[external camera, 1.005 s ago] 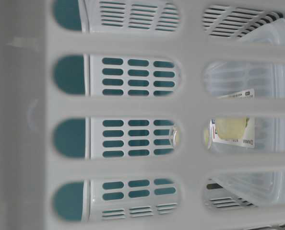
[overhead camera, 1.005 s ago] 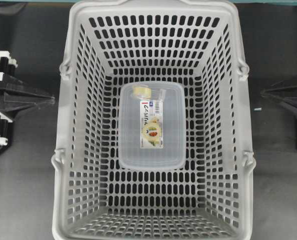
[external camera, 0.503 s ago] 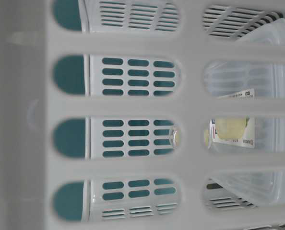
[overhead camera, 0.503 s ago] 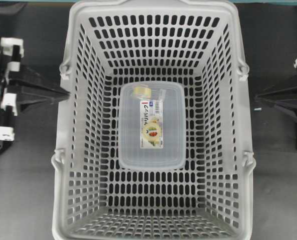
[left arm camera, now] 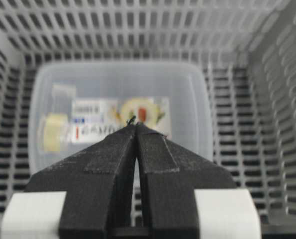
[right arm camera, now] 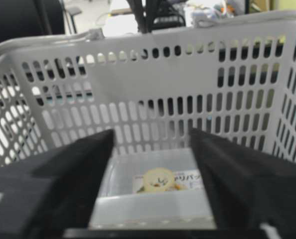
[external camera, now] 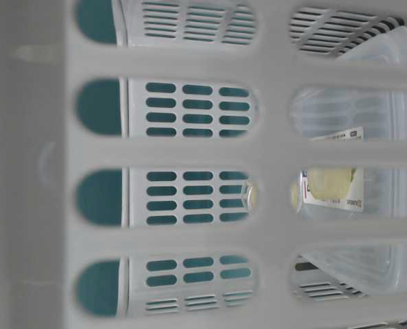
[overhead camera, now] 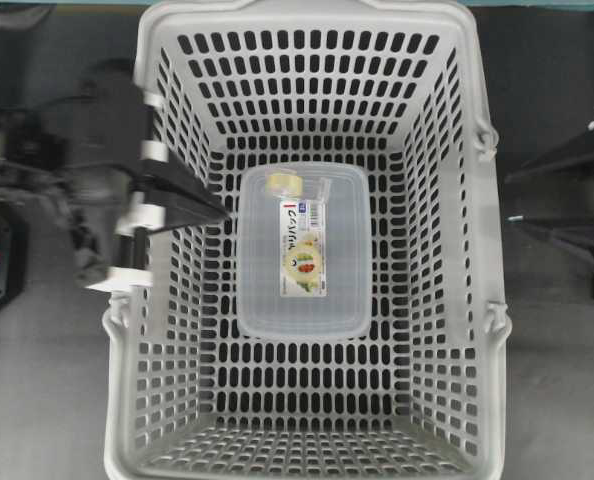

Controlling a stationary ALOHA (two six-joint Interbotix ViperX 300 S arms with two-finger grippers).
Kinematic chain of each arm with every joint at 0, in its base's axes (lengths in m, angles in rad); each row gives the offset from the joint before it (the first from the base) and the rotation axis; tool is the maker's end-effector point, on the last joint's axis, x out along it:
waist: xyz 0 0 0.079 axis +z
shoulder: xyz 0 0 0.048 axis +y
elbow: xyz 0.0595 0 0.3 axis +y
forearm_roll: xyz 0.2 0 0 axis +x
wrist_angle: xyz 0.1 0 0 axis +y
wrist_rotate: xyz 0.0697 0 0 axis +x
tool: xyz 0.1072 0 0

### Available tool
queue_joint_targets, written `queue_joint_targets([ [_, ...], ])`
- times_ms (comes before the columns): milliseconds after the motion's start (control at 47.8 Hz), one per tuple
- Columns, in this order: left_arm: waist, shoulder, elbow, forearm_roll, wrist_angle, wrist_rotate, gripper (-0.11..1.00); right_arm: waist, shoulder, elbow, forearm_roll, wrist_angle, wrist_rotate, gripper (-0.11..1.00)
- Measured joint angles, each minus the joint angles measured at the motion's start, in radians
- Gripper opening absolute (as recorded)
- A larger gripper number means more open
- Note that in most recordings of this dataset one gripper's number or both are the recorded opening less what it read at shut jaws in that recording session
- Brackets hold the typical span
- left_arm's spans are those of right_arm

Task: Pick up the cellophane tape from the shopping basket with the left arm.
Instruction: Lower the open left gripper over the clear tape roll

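From overhead, the left arm is swinging in over the basket (overhead camera: 127, 330) rim, where a second ago it sat parked outside on the dark table (overhead camera: 37, 400). The left gripper (overhead camera: 220, 212) now pokes past the left wall, its jaws pressed together, tip close to the clear tub (overhead camera: 302, 310). The tape (overhead camera: 299, 230) lies on that tub, mid-floor. The right gripper (overhead camera: 509, 202) hangs outside the right wall, its jaws now spread wide.

At table level, nothing has shifted: tape and tub show through the slots, untouched.

On the left wrist camera, the closed tips aim straight down at the tub's label, well above it. The reach has begun, but I judge the jaws must open before any grasp.

On the right wrist camera, two dark fingers (right arm camera: 237, 184) stand wide apart, framing the tape beyond.
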Motion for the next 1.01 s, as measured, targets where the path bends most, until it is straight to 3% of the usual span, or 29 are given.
queue_joint_targets([
  [63,0.0,0.046,-0.037,-0.002,0.035,0.002,0.02,0.002,0.0,0.0,0.0,0.003,0.0,0.73],
  [126,0.002,0.087,-0.074,0.0,0.072,0.002,0.1,0.002,0.0,0.0,0.0,0.003,0.0,0.76],
  [377,0.009,0.265,-0.193,0.0,0.178,-0.003,0.81,0.002,-0.003,-0.002,0.002,0.003,-0.003,0.76],
  [440,0.008,0.31,-0.23,-0.002,0.215,-0.002,0.9,0.0,-0.005,0.0,0.0,0.003,-0.003,0.76],
  [712,-0.008,0.472,-0.354,0.0,0.281,0.005,0.9,0.0,-0.02,0.0,0.0,0.005,-0.005,0.76],
  [1005,-0.018,0.571,-0.364,0.0,0.288,0.005,0.9,0.0,-0.041,0.0,0.0,0.005,-0.005,0.76],
])
